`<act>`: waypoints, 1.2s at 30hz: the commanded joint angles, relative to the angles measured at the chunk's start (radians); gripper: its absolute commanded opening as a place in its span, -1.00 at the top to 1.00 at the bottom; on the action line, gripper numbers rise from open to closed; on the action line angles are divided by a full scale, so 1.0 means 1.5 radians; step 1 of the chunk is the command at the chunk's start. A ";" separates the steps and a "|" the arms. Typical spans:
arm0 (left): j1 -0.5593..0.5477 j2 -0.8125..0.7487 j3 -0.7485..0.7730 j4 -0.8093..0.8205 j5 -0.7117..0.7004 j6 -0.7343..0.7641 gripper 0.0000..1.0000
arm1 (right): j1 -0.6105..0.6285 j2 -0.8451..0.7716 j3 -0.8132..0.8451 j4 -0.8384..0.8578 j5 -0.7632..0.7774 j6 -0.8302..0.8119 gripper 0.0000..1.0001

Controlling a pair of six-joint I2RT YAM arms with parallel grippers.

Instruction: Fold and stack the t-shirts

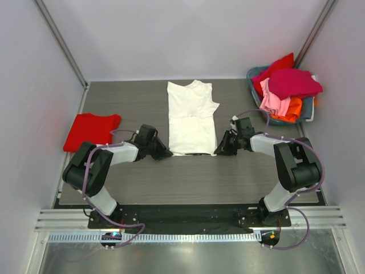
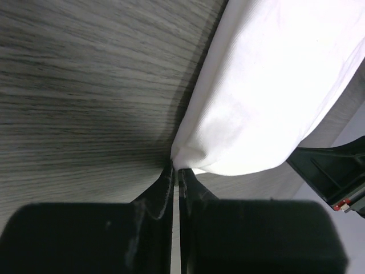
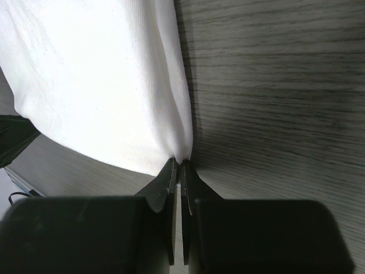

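Note:
The white t-shirt (image 1: 191,117) lies folded into a long strip in the middle of the table. My left gripper (image 1: 166,153) is shut on its near left corner; in the left wrist view the white cloth (image 2: 268,85) runs into the closed fingertips of the left gripper (image 2: 176,166). My right gripper (image 1: 219,150) is shut on the near right corner; the right wrist view shows the white cloth (image 3: 102,80) pinched in the right gripper (image 3: 181,161). A folded red t-shirt (image 1: 91,131) lies at the left. Red, magenta, pink and orange t-shirts (image 1: 288,85) fill the basket.
The grey-blue basket (image 1: 310,108) stands at the back right corner of the wooden table (image 1: 188,177). White walls close in both sides and the back. The other arm's black body (image 2: 336,171) shows at the right edge of the left wrist view.

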 commanded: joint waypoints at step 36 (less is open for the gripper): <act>-0.103 -0.472 -0.021 -0.257 0.007 -0.011 0.99 | 0.007 -0.457 0.045 -0.320 0.038 -0.005 0.97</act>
